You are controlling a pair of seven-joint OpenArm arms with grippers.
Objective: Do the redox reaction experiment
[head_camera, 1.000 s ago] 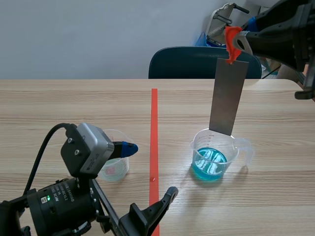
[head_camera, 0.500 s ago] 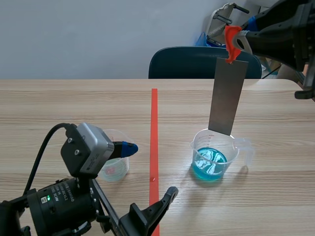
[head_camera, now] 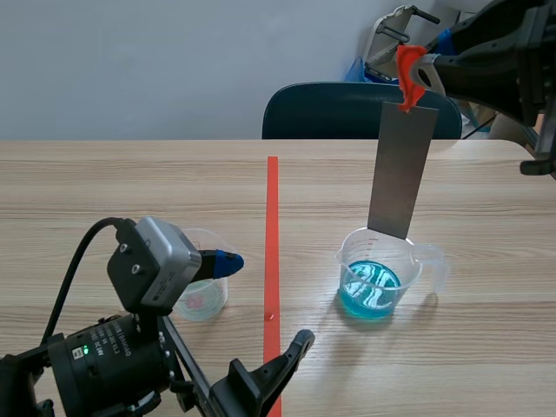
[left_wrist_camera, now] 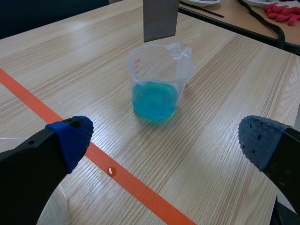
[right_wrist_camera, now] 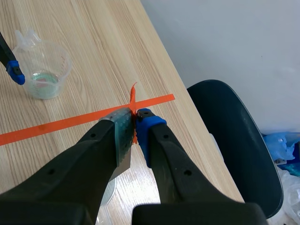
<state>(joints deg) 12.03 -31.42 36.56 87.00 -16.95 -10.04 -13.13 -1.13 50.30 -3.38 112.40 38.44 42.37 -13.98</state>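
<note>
**Metal strip held over the beaker of blue liquid**

We place everything by the clear beaker [head_camera: 378, 274] with blue liquid in its bottom, which stands on the wooden table [head_camera: 130, 191].

Nearest the camera, well to the left of the beaker, is the left gripper [head_camera: 265, 300]. Its two fingers are spread wide and grasp nothing. From the left wrist we look between its blue pads [left_wrist_camera: 70, 138] straight at the beaker [left_wrist_camera: 159, 86] — it stands ahead of the gap, well apart from both pads.

Just beside the left gripper's blue-tipped finger, on the side away from the beaker, stands a small clear cup [head_camera: 204, 294] with a faint tinted film at its bottom.

An orange-red tape line [head_camera: 273, 217] runs along the table between the cup and the beaker.

Over the beaker hangs the metal strip [head_camera: 401, 169], a flat grey rectangle, nearly upright. Its lower edge sits over the beaker's mouth at about rim height, clear of the blue liquid. From the left wrist its lower end [left_wrist_camera: 160, 18] shows just above the rim.

At the strip's top is an orange-red tab [head_camera: 408, 74]. The right gripper [head_camera: 427, 71] comes in from the right above the beaker and holds the strip by that tab — its fingers are pressed together on the tab [right_wrist_camera: 133, 98].

Beyond the beaker, past the table's far edge, stands a dark chair [head_camera: 347, 111].
</note>
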